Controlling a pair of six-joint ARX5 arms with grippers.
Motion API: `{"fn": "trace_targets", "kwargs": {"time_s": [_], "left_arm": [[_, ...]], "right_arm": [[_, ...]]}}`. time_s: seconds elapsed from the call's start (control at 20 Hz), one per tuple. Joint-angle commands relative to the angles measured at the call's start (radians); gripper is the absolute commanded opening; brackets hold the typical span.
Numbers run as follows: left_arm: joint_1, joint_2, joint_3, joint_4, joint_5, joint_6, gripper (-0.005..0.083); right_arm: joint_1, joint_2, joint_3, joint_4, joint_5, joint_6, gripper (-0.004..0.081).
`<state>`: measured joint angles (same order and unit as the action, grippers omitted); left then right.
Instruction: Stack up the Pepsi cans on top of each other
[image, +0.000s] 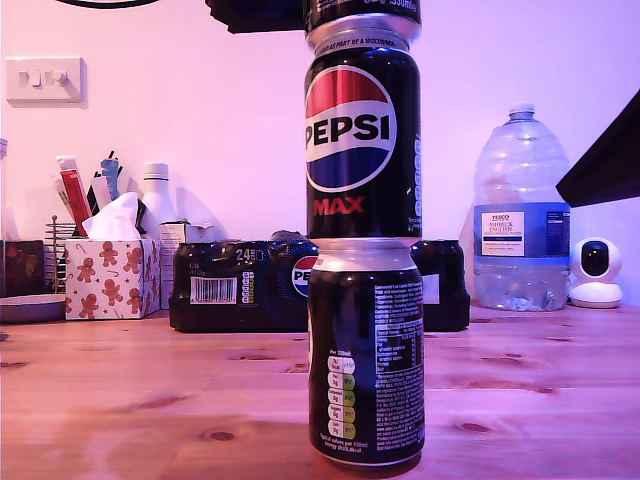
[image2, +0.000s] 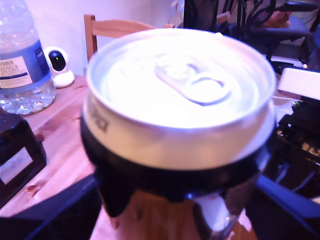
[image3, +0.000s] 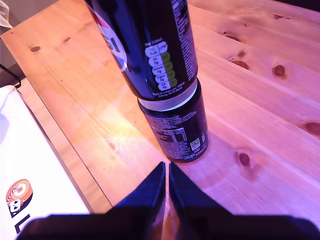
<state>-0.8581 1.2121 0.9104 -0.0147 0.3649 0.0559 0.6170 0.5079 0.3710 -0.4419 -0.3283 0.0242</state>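
**A:** What does the exterior view give you that the wrist views don't?

**B:** The whole column. On the knotty, amber pine table (image: 120, 400) stands the bottom black Pepsi Max can (image: 365, 355), its white nutrition print facing out. Behind that can lies a wide, glossy black shrink-wrapped multipack (image: 230, 285). Behind it, toward the exterior view's right, is a big ribbed clear plastic water bottle (image: 520, 220). The middle black can (image: 362, 140), globe logo forward, sits squarely on the bottom can's silver rim. The top black can (image: 362, 12) rests on that and is cut off by the frame.

**A:** And the first wrist view?

**B:** Only that one shows a lid: a round, bright aluminium top with a pull tab, blurred from closeness. My first gripper (image2: 180, 205) has dark fingers on either side below the lid. Whether they press on the can is hidden, so I cannot tell its grip.

**A:** The second wrist view?

**B:** It looks down on the bottom can's right side, smooth and cylindrical, with the middle can above it. My second gripper (image3: 166, 182) hangs near the bottom can. Its tapered black jaws are drawn together to a thin slit, with nothing between them.

**A:** Smaller things?

**B:** Behind the bottom can, toward the exterior view's left, is a gingerbread-print cardboard tissue box (image: 110, 275). Beyond the water bottle is a small rounded white camera (image: 597, 272).
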Motion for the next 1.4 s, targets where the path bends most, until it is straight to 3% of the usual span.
{"fn": "trace_targets", "kwargs": {"time_s": [0.0,1.35], "left_arm": [[-0.009,-0.007,-0.007,0.003,0.002,-0.003,0.0745],[-0.009,-0.056,0.045,0.069,-0.026,-0.003,0.0746]], "right_arm": [[0.006,0.003,0.004,0.01,-0.003,-0.006,-0.0013],[0.006,0.003,0.004,0.01,-0.003,-0.006,-0.0013]]}}
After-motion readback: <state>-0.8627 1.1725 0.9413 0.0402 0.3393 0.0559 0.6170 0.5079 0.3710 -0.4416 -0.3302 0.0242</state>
